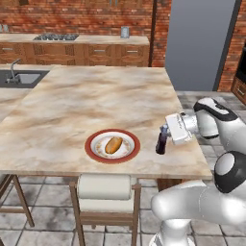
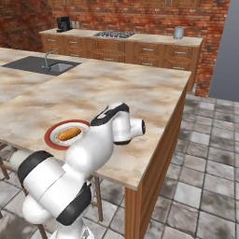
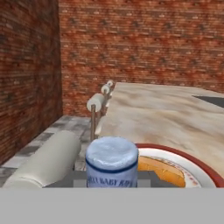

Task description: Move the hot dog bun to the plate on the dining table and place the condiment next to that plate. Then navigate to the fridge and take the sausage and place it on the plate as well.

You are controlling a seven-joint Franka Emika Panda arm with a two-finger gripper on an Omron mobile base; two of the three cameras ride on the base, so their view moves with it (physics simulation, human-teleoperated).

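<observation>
The gripper (image 1: pixel 165 136) stood clamped on the condiment (image 1: pixel 161 142), the plate (image 1: pixel 112 146) and hot dog bun (image 1: pixel 114 144) just beyond it.

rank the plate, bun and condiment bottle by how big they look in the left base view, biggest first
1. plate, clearly widest
2. condiment bottle, held in the shut gripper
3. hot dog bun, close to the bottle in apparent size, so 2 and 3 are unsure

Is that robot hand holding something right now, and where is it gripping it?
Yes. The gripper is shut on the condiment, a small dark bottle, gripped near its top from the side, upright beside the plate.
</observation>
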